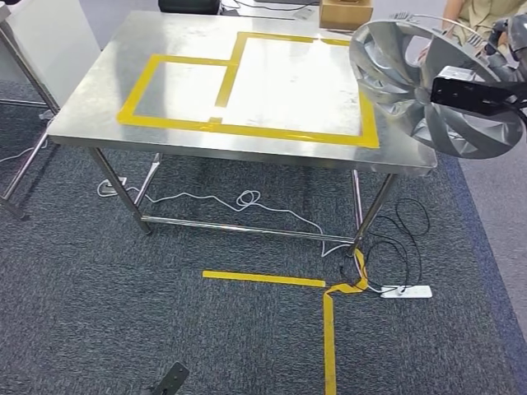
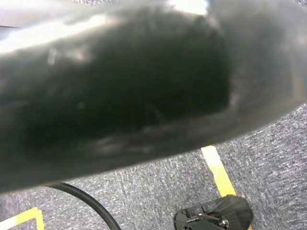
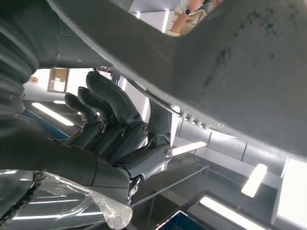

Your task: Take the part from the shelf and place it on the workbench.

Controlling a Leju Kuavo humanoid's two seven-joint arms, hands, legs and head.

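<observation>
Fan wheel (image 1: 435, 90), the silver bladed part from the task, hangs in the air at the far right of the head view, past the right corner of the worktop and not yet over the tape. Going from the left: the steel worktop (image 1: 93, 99) stands ahead with two boxes marked in yellow tape (image 1: 249, 130), a smaller one on the left joined to a larger one on the right. Under it a white cable (image 1: 249, 199) trails over the grey carpet toward a power strip (image 1: 407, 290), with more yellow floor tape (image 1: 264, 278) nearby. At the back edge sits a cardboard box (image 1: 346, 12), and a person's arm shows at the top right.

The right hand (image 3: 119, 139) is seen from its wrist camera lying under the wheel's metal, its dark fingers (image 3: 105, 98) curled up against the underside, so it appears to hold the wheel from below; how firmly it grips I cannot tell. The left hand's state I cannot tell: its wrist camera gives a dark blur close up, with carpet beyond.

The wheel lies tilted, its disc face turned toward the robot, and the larger taped box lies to its left and just below. My judgement is that the carry must go leftward over the corner before lowering.
</observation>
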